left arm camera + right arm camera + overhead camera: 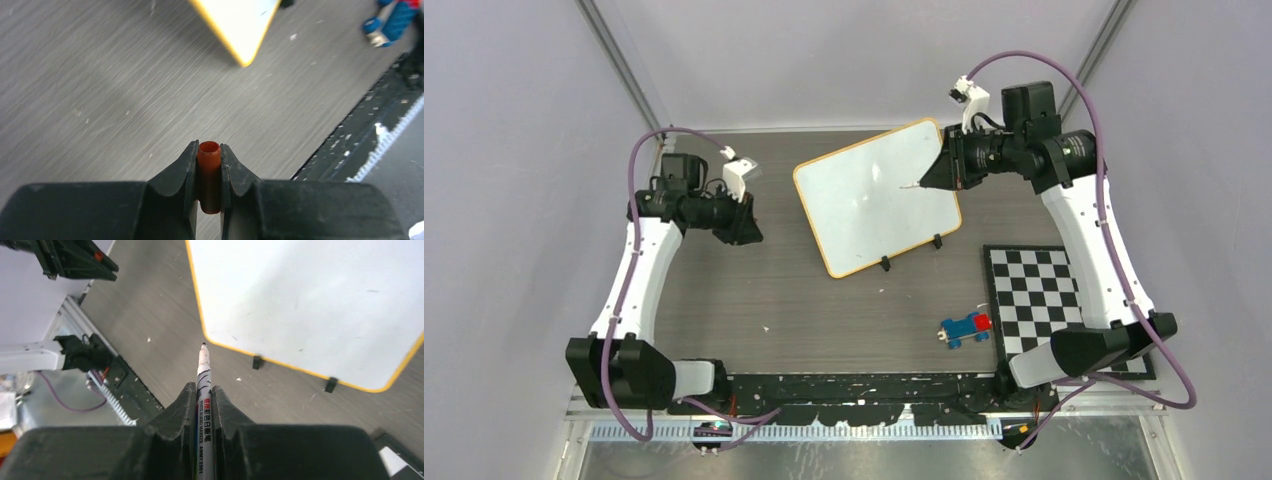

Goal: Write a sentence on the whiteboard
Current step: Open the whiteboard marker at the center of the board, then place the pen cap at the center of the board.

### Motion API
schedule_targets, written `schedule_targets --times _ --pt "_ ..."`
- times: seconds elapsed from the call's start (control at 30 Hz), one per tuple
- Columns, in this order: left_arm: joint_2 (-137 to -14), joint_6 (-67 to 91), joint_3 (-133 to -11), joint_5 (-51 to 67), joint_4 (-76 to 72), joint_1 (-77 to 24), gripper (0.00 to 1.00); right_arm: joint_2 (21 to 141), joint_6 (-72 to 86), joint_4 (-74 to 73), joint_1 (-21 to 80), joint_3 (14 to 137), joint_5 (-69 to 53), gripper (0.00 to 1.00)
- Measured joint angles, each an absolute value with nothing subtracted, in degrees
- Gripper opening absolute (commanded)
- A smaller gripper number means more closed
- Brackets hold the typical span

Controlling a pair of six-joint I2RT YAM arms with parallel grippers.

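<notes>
Both pairs are clenched: left fingers (186, 167) pinch an orange cap (209, 172), right fingers (181, 412) grip a whiteboard marker (203, 382), tip over the 3 o'clock side of the whiteboard (864, 200), lying skewed on the desk (804, 310) toward 12 o'clock.

The whiteboard (864, 205) lies on the dark wood-grain table (804, 320) toward 12 o'clock of its centre. It is turned askew, with its two black clips (886, 264) on the edge facing 5 o'clock. The right gripper (929, 180) hangs over the board's 3 o'clock edge, and a thin marker (911, 186) pokes out of it toward 9 o'clock, above the white surface. Whether the tip touches cannot be told. The left gripper (746, 232) sits at 9 o'clock of the board, well apart from it. A checkered mat (1034, 290) lies at the table's 4 o'clock, with a blue and red toy car (964, 328) just beside its 8 o'clock corner.
</notes>
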State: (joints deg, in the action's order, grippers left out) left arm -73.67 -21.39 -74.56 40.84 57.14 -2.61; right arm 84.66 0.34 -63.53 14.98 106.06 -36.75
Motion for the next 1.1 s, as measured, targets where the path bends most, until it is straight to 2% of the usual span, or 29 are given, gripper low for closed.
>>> schedule_targets --times 0.37,0.67,0.83,1.1 --pt "-81.06 -24.53 -61.28 18.04 51.03 -1.37 0.00 83.83 1.87 -57.43 14.98 101.27 -31.42 0.00" --pt "-91.68 -25.56 -60.10 7.60 45.67 -1.37 0.00 84.09 3.97 -55.31 15.27 99.83 -30.52 0.00" --pt "-94.96 -25.50 -60.05 4.49 43.94 -1.37 0.09 84.44 4.82 -54.72 15.38 98.76 -30.52 0.00" --pt "-96.27 -24.47 -60.05 3.70 43.38 -1.54 0.28 88.90 0.43 -56.90 16.93 101.08 -33.36 0.00"
